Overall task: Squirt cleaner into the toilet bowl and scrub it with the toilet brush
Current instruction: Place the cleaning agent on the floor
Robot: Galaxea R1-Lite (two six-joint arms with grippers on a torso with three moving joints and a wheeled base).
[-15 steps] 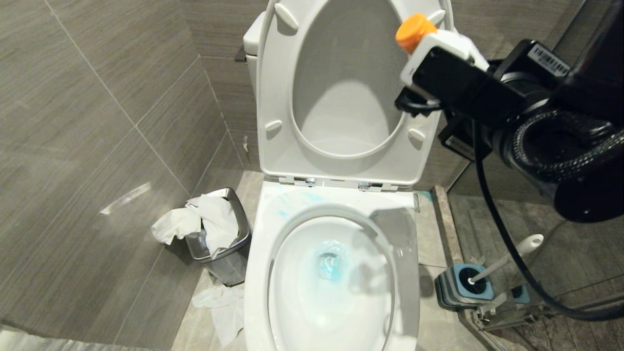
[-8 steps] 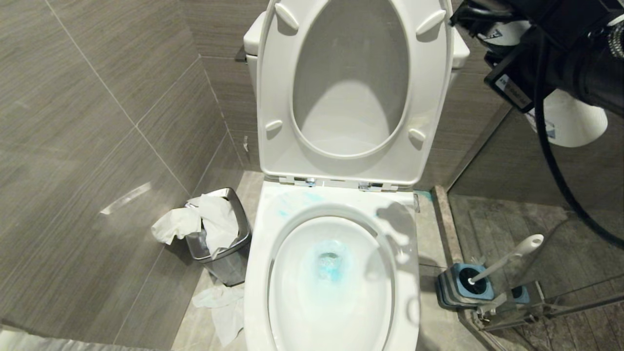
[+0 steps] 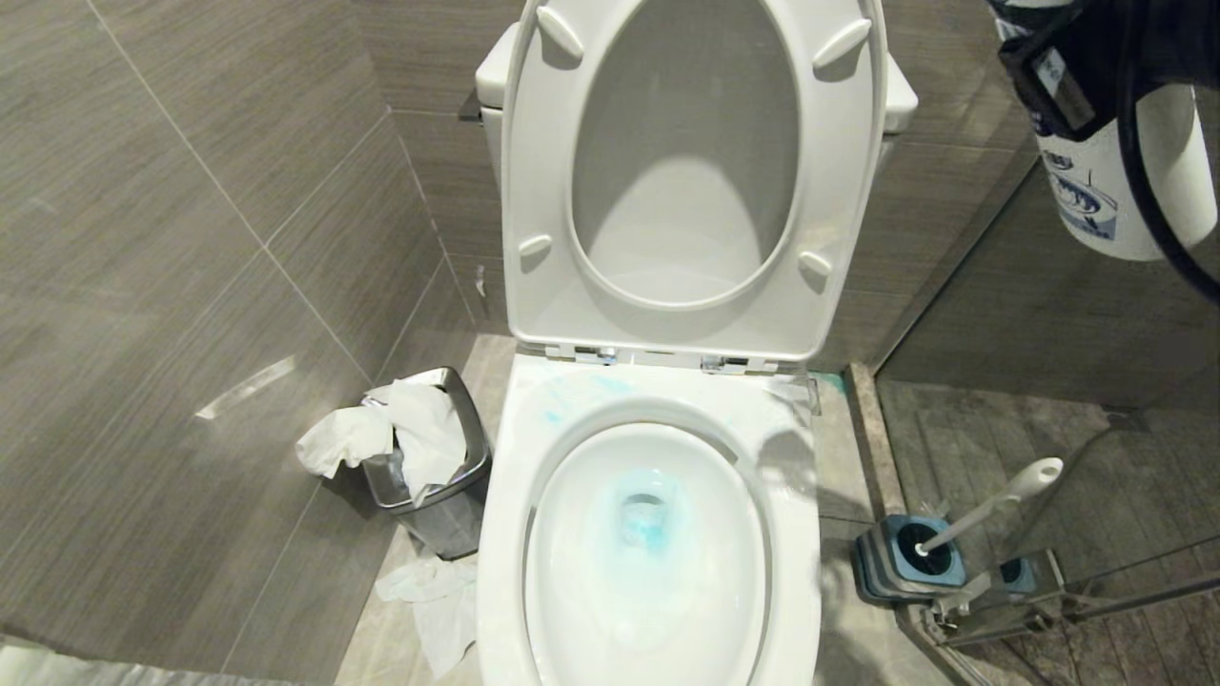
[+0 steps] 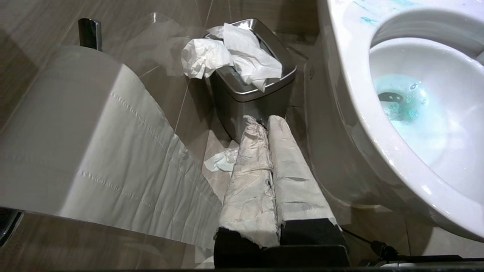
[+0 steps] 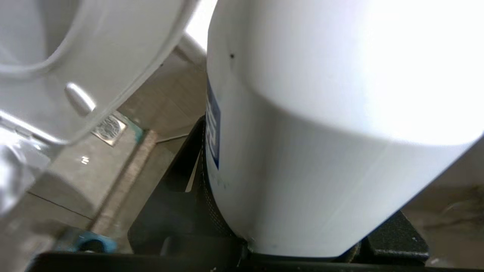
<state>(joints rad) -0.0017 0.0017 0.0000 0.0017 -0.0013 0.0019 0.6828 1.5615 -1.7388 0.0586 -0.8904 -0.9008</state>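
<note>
I had the right gripper clamped on the white cleaner bottle, high at the upper right beside the raised toilet seat and well above the floor. From the head camera the bottle's long axis ran close to vertical, its broad base hanging lowest; its cap end was hidden behind my arm, so I could not say where the nozzle pointed.

The left gripper sat clenched shut on nothing, low beside the toilet bowl, its padded fingers aimed at the steel bin stuffed with tissue.

Turquoise cleaner tinted the water at the drain, with faint smears on the rear rim near the hinges, so I judged the squirting done and scrubbing not begun.

My worries: the bottle was smooth and wide, held only near one end, so a quick swing could let it slip or drip on the floor. Any route down to the brush would pass close to the glass shower panel.

The toilet brush stood in its blue-grey holder on the floor at the bowl's right, its handle leaning up and to the right, bristle head buried. That tilt meant a straight-up pull could tip the holder.
</note>
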